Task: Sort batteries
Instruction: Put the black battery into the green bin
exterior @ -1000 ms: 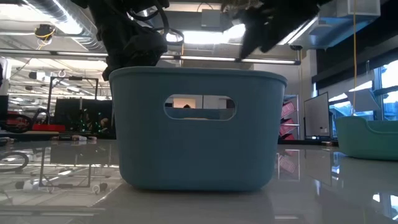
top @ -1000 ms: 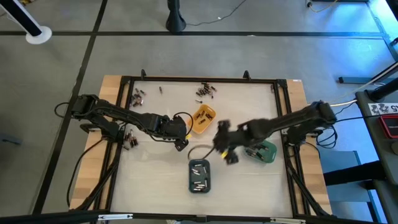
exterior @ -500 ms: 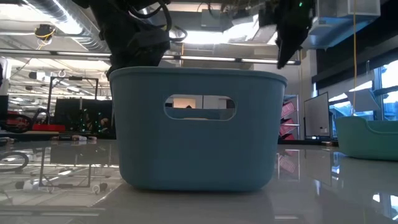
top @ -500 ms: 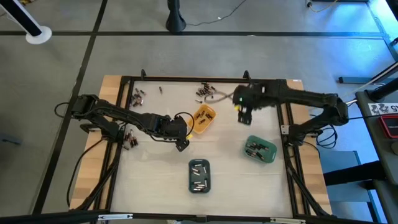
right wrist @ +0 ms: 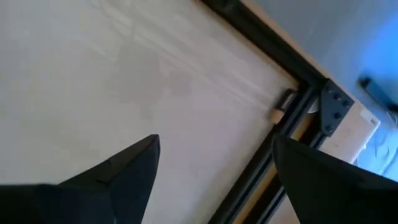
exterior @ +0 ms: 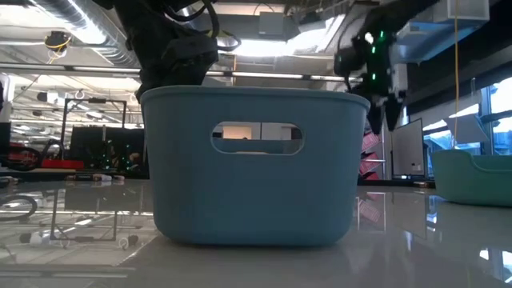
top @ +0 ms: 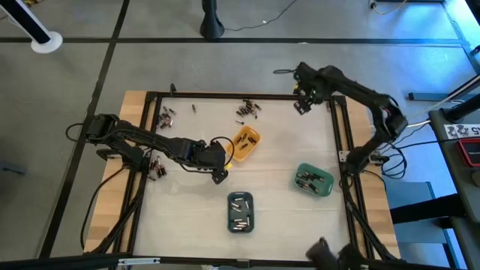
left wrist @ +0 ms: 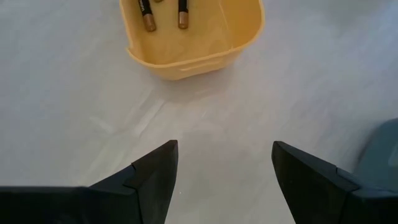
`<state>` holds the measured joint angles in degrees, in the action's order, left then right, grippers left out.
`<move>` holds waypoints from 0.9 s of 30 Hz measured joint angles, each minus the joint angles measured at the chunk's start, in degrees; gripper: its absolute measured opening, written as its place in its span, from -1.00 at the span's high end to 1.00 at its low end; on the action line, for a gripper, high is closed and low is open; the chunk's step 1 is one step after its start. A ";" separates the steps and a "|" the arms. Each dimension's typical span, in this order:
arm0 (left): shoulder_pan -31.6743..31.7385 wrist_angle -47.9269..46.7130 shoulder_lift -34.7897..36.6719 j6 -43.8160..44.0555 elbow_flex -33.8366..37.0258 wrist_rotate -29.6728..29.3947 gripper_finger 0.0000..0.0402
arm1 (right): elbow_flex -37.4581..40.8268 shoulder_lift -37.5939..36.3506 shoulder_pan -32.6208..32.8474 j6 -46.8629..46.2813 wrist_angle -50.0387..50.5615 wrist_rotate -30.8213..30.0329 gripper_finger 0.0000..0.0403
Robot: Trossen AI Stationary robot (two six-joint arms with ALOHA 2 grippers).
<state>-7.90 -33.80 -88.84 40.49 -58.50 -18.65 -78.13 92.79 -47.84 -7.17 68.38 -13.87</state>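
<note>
Spanning most of the overhead view, the pale table (top: 187,217) sits inside a black frame (top: 240,95) with wooden edges showing at 3 and 9 o'clock. Two dark arms reach over it. From 9 o'clock the left arm stretches toward the centre, and the left gripper (top: 218,174) hangs just above bare tabletop, its two fingers (left wrist: 155,177) spread apart with nothing between them, pointing at the orange tray (top: 244,143) just beside it. From 3 o'clock the right arm bends up to the 1 o'clock corner, where the right gripper (top: 302,105) hovers over the frame edge; its fingers (right wrist: 124,171) likewise stand wide apart and empty, above plain tabletop and the corner bracket (right wrist: 333,109). Three small trays lie well apart from one another: the orange one near the centre, a green tray (top: 313,181) toward 4 o'clock, and a slate-blue tray (top: 240,211) at 6 o'clock, which fills the level view as a blue tub (exterior: 254,164) with a handle slot. Each tray holds a few batteries; two dark ones with coppery ends (left wrist: 163,14) show in the orange tray. Loose batteries remain on the table in small clusters at 12 o'clock (top: 248,109), at 11 o'clock (top: 166,117), and by the left edge at 9 o'clock (top: 157,168).
</note>
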 joint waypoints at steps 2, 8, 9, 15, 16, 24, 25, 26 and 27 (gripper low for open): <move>0.00 0.00 0.00 0.01 0.00 -0.02 -0.24 | -0.02 2.71 -3.22 2.23 -1.65 0.07 -0.54; 0.02 -0.02 0.00 0.01 0.00 -0.02 -0.24 | -3.13 11.46 -8.65 22.99 0.42 -2.44 -0.54; 0.03 -0.02 0.00 0.01 0.00 -0.01 -0.24 | -3.38 12.61 -8.64 28.11 1.27 -4.23 -0.54; 0.85 0.02 0.00 0.33 0.00 -0.01 -0.24 | -3.52 17.71 -7.48 45.83 0.71 -17.01 -0.54; 0.92 0.02 0.00 0.60 0.00 -0.02 -0.24 | -3.52 18.50 -7.15 48.03 0.85 -16.78 -0.54; 1.33 -0.20 0.00 0.26 0.02 0.00 -0.24 | -3.52 25.00 -7.40 55.68 0.57 -20.24 -0.54; 1.33 -0.20 0.00 0.00 0.02 0.00 -0.24 | -3.52 25.79 -7.57 55.71 0.61 -20.47 -0.54; 1.33 -0.20 0.00 -0.02 0.02 0.00 -0.24 | -3.52 26.57 -7.96 55.69 0.67 -20.54 -0.54; 1.33 -0.21 0.00 -0.02 0.02 0.00 -0.24 | -3.52 27.29 -8.21 55.67 0.79 -21.06 -0.54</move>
<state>-6.57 -34.02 -88.84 40.47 -58.48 -18.65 -81.65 120.08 -56.04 48.50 69.17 -34.93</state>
